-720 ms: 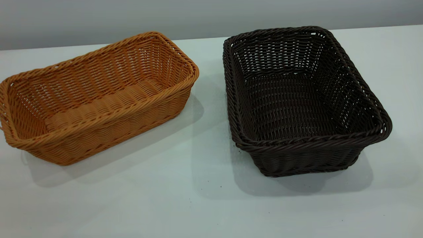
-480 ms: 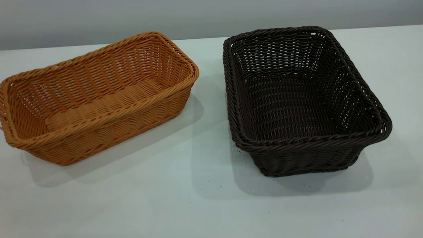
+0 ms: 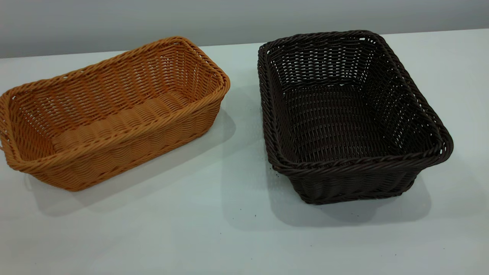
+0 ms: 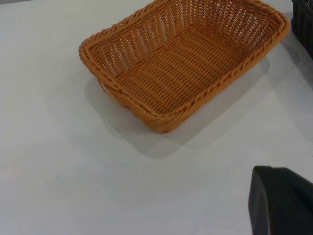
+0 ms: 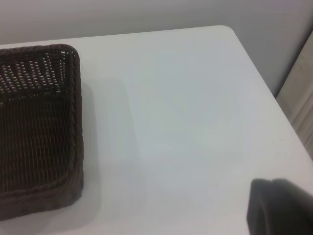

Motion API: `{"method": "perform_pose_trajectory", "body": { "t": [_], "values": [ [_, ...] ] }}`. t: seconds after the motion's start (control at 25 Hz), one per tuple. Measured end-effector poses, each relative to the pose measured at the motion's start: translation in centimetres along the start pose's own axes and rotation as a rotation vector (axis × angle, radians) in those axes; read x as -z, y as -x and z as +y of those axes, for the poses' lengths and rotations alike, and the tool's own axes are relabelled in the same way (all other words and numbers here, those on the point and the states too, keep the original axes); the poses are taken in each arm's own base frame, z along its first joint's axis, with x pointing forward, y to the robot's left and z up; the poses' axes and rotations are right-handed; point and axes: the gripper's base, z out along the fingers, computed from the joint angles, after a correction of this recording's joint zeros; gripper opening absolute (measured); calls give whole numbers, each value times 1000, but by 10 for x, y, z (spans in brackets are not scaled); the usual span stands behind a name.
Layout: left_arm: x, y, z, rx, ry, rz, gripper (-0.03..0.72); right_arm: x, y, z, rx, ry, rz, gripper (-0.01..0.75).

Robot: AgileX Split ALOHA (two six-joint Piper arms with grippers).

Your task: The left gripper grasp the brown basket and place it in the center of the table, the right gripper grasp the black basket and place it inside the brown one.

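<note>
1. Orange-tan wicker: the brown basket [image 3: 110, 114] stands upright and empty on the white table [image 3: 229, 229], toward the table's left edge, its long axis running obliquely from the near-left toward the far middle. It has not been brought to the centre, so the first step of the task appears not yet begun.
2. Dark brown-black wicker: the black basket [image 3: 351, 118] stands upright and empty toward the table's right side, its far end near the far edge. A strip of bare table separates the two baskets; they do not touch.
3. The left gripper [image 4: 281, 203] shows only as a dark corner of its body in the left wrist view, above bare table and well apart from the brown basket [image 4: 181, 63]. Whether its fingers are spread or closed cannot be told; nothing is seen in its hold.
4. The right gripper [image 5: 281, 208] likewise shows only as a dark edge in the right wrist view, above bare table near the table's right edge, apart from the black basket [image 5: 39, 127]. Its opening cannot be told; nothing is seen in its hold.
5. Judgement: the braided rims offer a narrow edge for a pinch, and both baskets sit open side up with rims exposed.
6. Judgement: the similar sizes suggest nesting will need close alignment of the long axes.
</note>
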Motion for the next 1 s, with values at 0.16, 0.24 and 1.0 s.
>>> {"method": "perform_pose_trajectory", "body": {
  "t": [0.16,0.24,1.0],
  "values": [
    [0,0,0,0,0,0,-1,0,0,0,0,0,0,0],
    [0,0,0,0,0,0,-1,0,0,0,0,0,0,0],
    [0,1,-2,6,-18,-6,-1,0,0,0,0,0,0,0]
  ]
}}
